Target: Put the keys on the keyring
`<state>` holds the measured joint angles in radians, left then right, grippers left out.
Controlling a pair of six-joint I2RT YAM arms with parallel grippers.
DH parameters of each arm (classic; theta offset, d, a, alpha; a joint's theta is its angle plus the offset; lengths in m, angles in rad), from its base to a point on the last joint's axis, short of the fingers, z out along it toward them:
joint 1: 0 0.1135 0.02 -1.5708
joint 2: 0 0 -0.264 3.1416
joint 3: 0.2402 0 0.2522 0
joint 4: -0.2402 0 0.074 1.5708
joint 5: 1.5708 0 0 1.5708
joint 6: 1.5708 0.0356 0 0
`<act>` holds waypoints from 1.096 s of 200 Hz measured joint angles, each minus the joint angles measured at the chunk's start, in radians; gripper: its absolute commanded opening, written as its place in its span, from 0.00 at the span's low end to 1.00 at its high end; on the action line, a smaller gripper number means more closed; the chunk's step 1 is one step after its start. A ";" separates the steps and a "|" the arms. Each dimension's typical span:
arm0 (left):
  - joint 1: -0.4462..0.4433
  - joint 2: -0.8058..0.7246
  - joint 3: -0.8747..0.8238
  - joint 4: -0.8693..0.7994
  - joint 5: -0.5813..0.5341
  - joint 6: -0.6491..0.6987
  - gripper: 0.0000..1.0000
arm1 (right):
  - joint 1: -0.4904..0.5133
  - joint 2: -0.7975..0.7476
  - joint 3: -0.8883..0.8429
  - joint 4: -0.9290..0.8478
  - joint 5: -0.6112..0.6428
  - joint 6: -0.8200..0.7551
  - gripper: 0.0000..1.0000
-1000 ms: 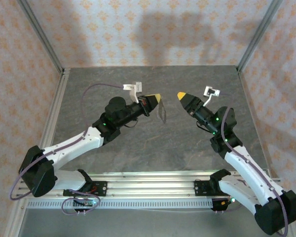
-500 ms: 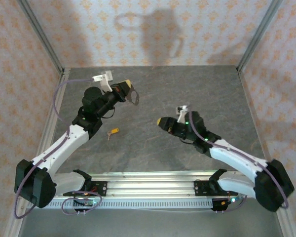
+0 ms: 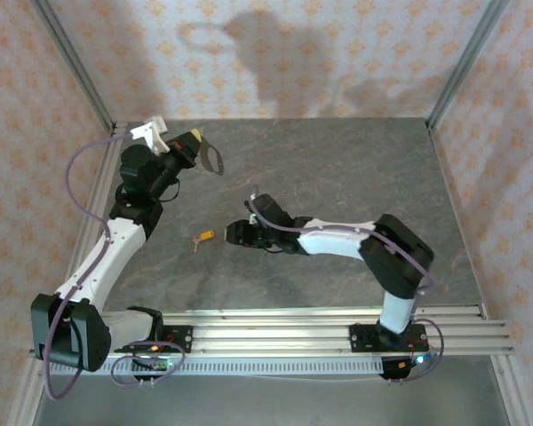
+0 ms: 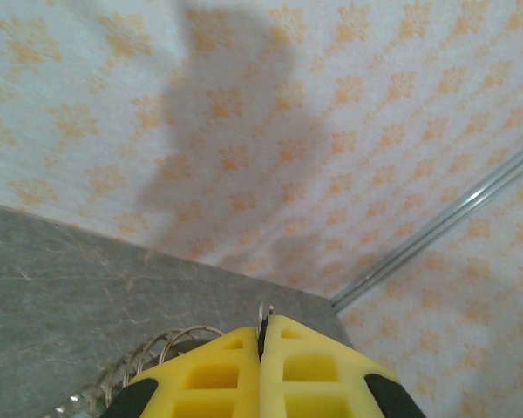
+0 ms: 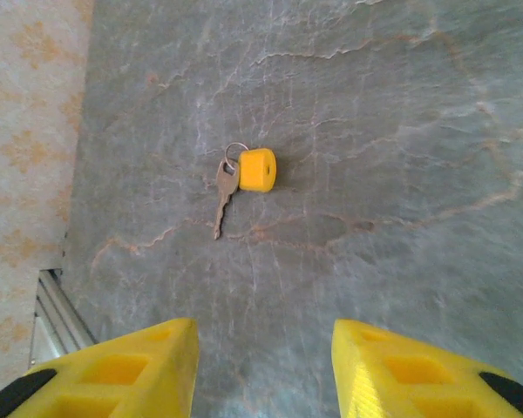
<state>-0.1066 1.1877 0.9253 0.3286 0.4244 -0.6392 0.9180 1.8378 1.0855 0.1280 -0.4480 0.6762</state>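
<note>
My left pincer (image 4: 261, 338) is pressed together, its two yellow fingers (image 4: 211, 376) flat against each other, and a thin strand of the keyring (image 4: 135, 366) is nipped in the seam at their tips. The rest of that wiry loop curls away to the left below them. Seen from above, this left pincer (image 3: 195, 140) is raised near the far left corner of the grey table (image 3: 355, 169), close to the patterned wall (image 3: 338, 53), and the keyring (image 3: 215, 164) dangles from it as a slack brownish loop clear of the surface. My right pincer (image 5: 263, 335) stands apart, with nothing but bare stone showing between its yellow fingers (image 5: 139, 366). Straight ahead of that gap lies the key (image 5: 254, 169). Its stubby yellow-orange head sits beside a short dull blade, the two joined by a tiny ring, and all of it lies flat on the table without touching either finger. From overhead, the right pincer (image 3: 236, 233) reaches low across the middle of the table, with the key (image 3: 204, 237) just to its left (near, but apart from it as far as I can see). Key and keyring are well apart: the key lies down on the stone at centre-left and the keyring hangs up at the far left.
</note>
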 measured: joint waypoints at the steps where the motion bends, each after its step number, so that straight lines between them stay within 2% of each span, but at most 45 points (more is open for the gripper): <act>1: 0.002 0.000 0.000 0.000 0.001 0.000 0.00 | 0.000 0.003 0.003 -0.001 0.000 0.000 0.43; 60: 0.088 0.002 0.030 0.007 0.052 -0.053 0.00 | 0.022 0.219 0.198 -0.047 0.000 0.042 0.42; 151: 0.090 0.002 0.043 0.038 0.093 -0.083 0.00 | 0.022 0.357 0.389 -0.113 0.000 0.087 0.40; 187: 0.090 0.012 0.043 0.050 0.096 -0.095 0.00 | 0.022 0.387 0.431 -0.124 0.000 0.091 0.33; 208: 0.090 0.017 0.043 0.053 0.097 -0.097 0.00 | 0.021 0.397 0.441 -0.128 0.000 0.094 0.24; 219: 0.090 0.019 0.043 0.058 0.097 -0.097 0.00 | 0.021 0.404 0.443 -0.128 -0.001 0.090 0.15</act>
<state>-0.0166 1.2068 0.9684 0.3862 0.5213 -0.7364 0.9394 2.2417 1.5288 -0.0002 -0.4488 0.7666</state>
